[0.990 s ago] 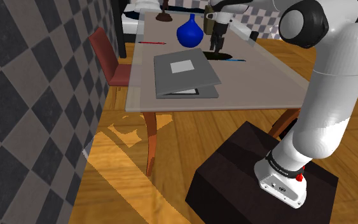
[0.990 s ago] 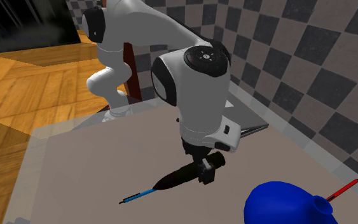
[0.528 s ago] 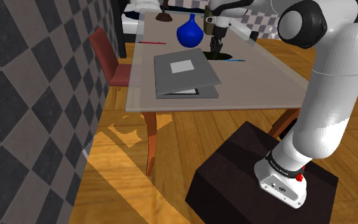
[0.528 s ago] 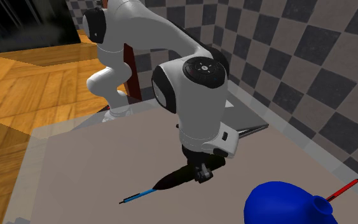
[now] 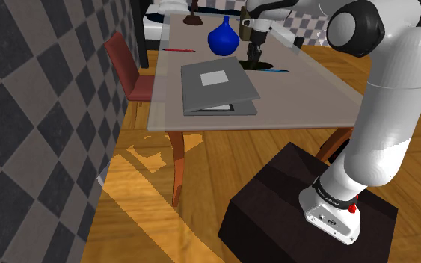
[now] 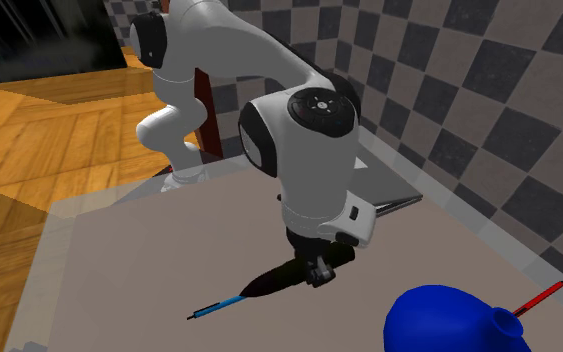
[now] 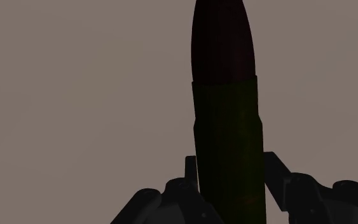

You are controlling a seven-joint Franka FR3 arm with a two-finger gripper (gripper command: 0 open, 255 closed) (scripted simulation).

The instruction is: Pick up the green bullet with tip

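Down at the grey table, the black gripper is held low over the bullet, which is laid flat on the tabletop. The bullet is seen as a dark green body with a dark red tip. It is clasped between the two fingers, one set against each side of its body. A blue pen is found just beside the tip. A blue vase is placed near, with a red pen beyond it.
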